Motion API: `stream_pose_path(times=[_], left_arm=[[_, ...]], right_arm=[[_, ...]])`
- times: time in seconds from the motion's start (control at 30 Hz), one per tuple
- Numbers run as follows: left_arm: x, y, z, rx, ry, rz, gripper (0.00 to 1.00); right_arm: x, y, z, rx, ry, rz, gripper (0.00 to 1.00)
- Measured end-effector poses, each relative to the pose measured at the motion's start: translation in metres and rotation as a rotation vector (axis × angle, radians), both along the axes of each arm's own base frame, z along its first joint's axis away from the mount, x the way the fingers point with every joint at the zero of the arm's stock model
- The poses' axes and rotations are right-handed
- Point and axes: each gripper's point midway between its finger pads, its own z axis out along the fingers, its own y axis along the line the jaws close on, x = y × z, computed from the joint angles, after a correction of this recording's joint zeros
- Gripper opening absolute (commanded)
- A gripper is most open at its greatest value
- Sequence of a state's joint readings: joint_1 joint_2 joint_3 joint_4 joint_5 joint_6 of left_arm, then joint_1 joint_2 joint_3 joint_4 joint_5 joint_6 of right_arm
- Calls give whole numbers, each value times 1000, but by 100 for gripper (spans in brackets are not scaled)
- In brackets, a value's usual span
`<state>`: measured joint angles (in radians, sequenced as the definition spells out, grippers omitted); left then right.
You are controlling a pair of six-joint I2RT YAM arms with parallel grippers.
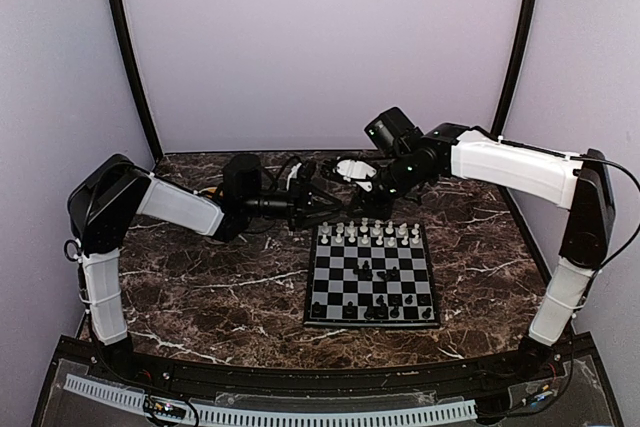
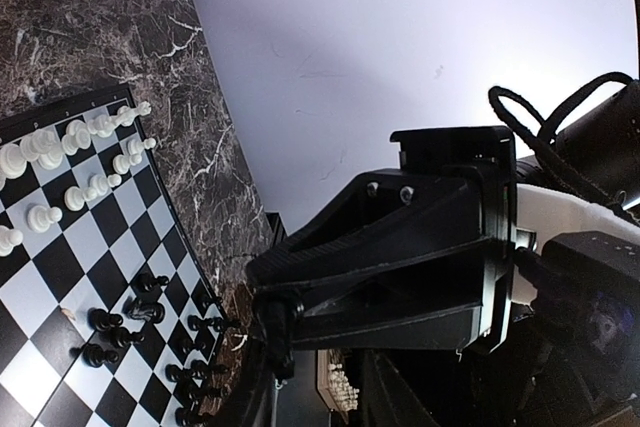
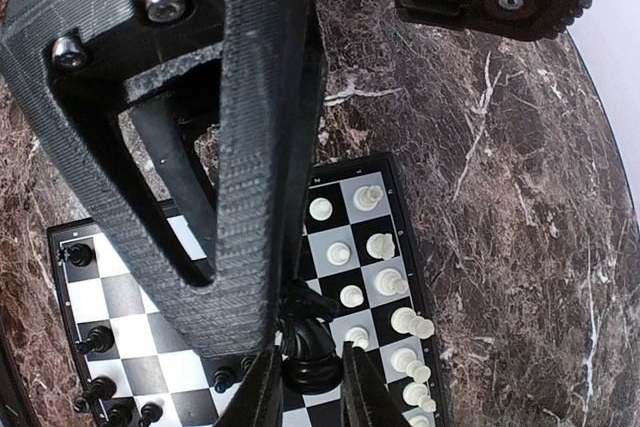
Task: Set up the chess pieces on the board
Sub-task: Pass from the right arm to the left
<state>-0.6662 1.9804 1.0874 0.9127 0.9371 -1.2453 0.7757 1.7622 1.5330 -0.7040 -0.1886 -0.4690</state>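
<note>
The board (image 1: 330, 285) lies right of centre. White chess pieces (image 1: 370, 232) fill its two far rows, and black ones (image 1: 378, 311) stand on the near row and mid-board. My right gripper (image 3: 312, 357) is shut on the base of a black knight (image 3: 315, 332), held above the board's far left corner. My left gripper (image 2: 318, 352) meets it tip to tip, and its textured fingers (image 3: 230, 197) touch or nearly touch the knight's head. Its jaws look a little apart with nothing between them. In the left wrist view the right gripper's fingers (image 2: 400, 247) hold the knight (image 2: 268, 332).
The dark marbled table (image 1: 220, 287) ends at purple walls on three sides. Black frame poles (image 1: 130, 57) stand at the back corners. Both arms meet over the far centre. A white ribbed strip (image 1: 300, 414) runs along the front edge.
</note>
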Motion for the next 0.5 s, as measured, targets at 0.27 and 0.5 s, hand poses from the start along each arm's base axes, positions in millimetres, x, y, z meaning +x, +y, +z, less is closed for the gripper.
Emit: stream_pose_path(times=[0.27,0.5], left_arm=[[-1,0,1,-9,11,-9,19],[-3,0,0,-8,13,-16,5]], right_arm=[[-1,3,3,14,4,10,22],[-5,5,3,14,9,20,24]])
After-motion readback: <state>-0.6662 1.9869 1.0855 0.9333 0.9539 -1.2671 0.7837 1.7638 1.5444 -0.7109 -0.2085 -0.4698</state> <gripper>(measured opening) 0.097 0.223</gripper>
